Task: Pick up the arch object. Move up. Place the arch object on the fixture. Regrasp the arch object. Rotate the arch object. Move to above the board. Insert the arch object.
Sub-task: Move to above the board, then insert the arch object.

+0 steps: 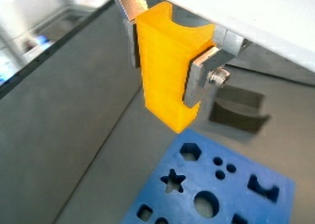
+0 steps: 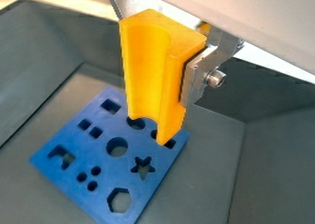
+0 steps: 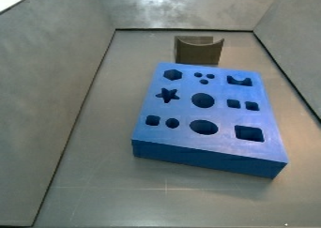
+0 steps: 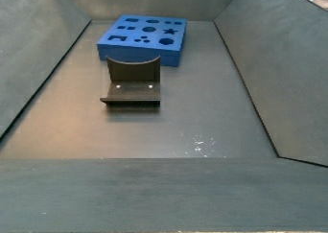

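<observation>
In both wrist views my gripper (image 1: 167, 57) (image 2: 160, 57) is shut on the arch object (image 1: 167, 66) (image 2: 154, 71), a yellow-orange block with a curved groove along one side. It hangs upright high above the floor. The blue board (image 1: 215, 186) (image 2: 110, 145) (image 3: 204, 110) (image 4: 144, 37) with dark shaped holes lies flat below it. The dark fixture (image 1: 237, 110) (image 3: 197, 50) (image 4: 132, 80) with a U-shaped notch stands next to the board with nothing on it. Neither side view shows the gripper or the arch object.
Grey sloping walls (image 3: 75, 25) (image 4: 263, 55) enclose the bin floor on all sides. In a side view the board lies close to the far wall and the fixture stands in front of it.
</observation>
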